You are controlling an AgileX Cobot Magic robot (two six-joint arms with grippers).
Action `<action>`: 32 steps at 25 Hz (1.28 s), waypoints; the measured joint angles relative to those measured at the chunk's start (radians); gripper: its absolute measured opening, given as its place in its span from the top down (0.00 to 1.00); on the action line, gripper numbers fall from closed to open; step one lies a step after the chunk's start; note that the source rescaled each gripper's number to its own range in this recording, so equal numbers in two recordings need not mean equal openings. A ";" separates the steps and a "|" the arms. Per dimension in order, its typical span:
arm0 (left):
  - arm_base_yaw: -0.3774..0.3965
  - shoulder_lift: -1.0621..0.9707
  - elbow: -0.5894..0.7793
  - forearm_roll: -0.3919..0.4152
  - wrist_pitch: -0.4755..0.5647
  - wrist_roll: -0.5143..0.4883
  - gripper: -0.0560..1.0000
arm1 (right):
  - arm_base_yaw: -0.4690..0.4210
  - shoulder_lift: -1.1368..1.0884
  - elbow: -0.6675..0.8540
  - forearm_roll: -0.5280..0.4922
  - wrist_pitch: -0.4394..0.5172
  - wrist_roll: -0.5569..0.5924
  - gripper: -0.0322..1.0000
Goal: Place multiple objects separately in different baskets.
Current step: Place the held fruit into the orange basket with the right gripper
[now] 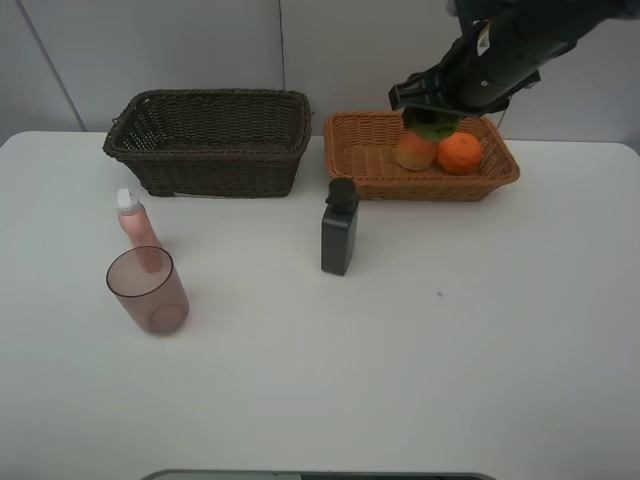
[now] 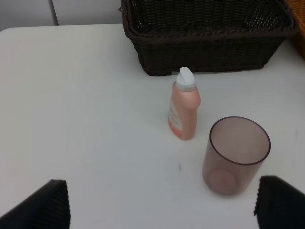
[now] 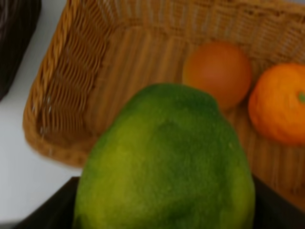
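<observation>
Left, deeper basket (image 1: 210, 170); right, shallower basket (image 1: 352, 180) with apple (image 1: 414, 153) and orange (image 1: 461, 154) in it, lime (image 1: 432, 127) above — rectangular bottle (image 1: 339, 236) before their gap, slim bottle (image 1: 134, 224) just behind cup (image 1: 150, 292).

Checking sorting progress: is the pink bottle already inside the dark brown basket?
No, the pink bottle stands upright on the table outside the dark brown basket, beside the translucent cup.

The exterior high camera looks down from the near side over the whole table (image 1: 420, 380). The left wrist camera sits lower on the left, facing far toward the dark basket (image 2: 205, 52), sharing the pink bottle (image 2: 183, 109) and cup (image 2: 236, 155) with it. The right wrist camera hangs close over the tan basket (image 3: 66, 95), the green fruit (image 3: 167, 162) filling much of its view.
</observation>
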 joint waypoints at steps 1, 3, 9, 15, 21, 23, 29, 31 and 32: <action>0.000 0.000 0.000 0.000 0.000 0.000 0.01 | -0.004 0.034 -0.026 0.000 -0.011 0.000 0.56; 0.000 0.000 0.000 0.000 0.000 0.000 0.01 | -0.007 0.094 -0.083 0.000 -0.045 0.000 0.56; 0.000 0.000 0.000 0.000 0.000 0.000 0.01 | -0.007 0.255 -0.209 0.000 -0.169 0.000 0.56; 0.000 0.000 0.000 0.000 0.000 0.000 0.01 | -0.007 0.360 -0.252 0.000 -0.205 0.000 0.56; 0.000 0.000 0.000 0.000 0.000 0.000 0.01 | -0.007 0.406 -0.255 0.000 -0.223 0.000 0.56; 0.000 0.000 0.000 0.000 0.000 0.000 0.01 | -0.007 0.414 -0.255 0.000 -0.223 0.000 0.56; 0.000 0.000 0.000 0.000 0.000 0.000 0.01 | -0.007 0.418 -0.255 0.000 -0.222 0.000 0.54; 0.000 0.000 0.000 0.000 0.000 0.000 0.01 | -0.007 0.418 -0.255 0.000 -0.216 0.000 0.42; 0.000 0.000 0.000 0.000 0.000 0.000 0.01 | -0.007 0.417 -0.255 0.000 -0.214 0.000 0.33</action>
